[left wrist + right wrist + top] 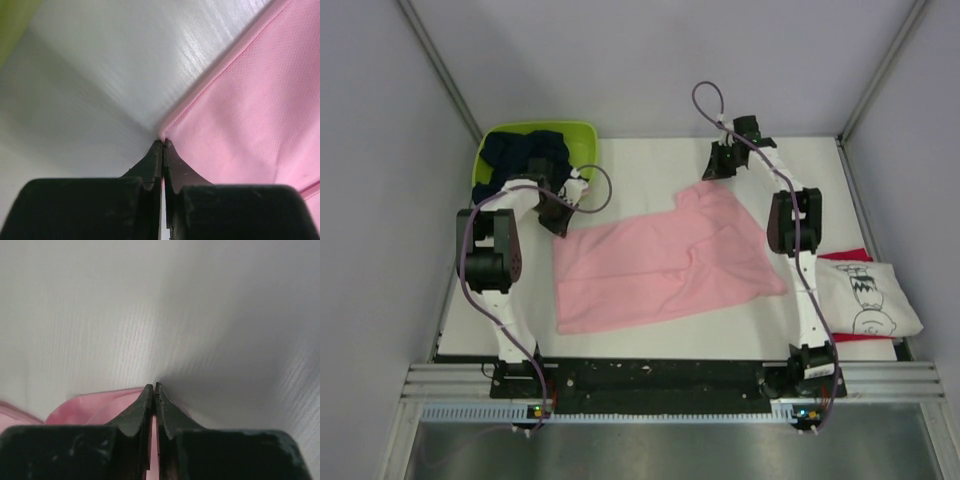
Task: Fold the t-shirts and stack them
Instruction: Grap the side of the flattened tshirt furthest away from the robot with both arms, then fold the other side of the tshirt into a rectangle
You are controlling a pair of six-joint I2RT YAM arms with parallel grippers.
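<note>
Left wrist, left gripper (pixel 163 142) pressed together at pink t-shirt (pixel 240 125) corner, right gripper (pixel 153 386) pinching its edge

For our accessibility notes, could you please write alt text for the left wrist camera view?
The left gripper, its black jaws shut, pinches the hemmed corner of the light pink t-shirt, which spreads to the right over the white table. A blurred sliver of the lime-green basket shows at the top left.

Both arms (pixel 807 300) are white, black-jointed (purple cables (pixel 694 97)).
</note>
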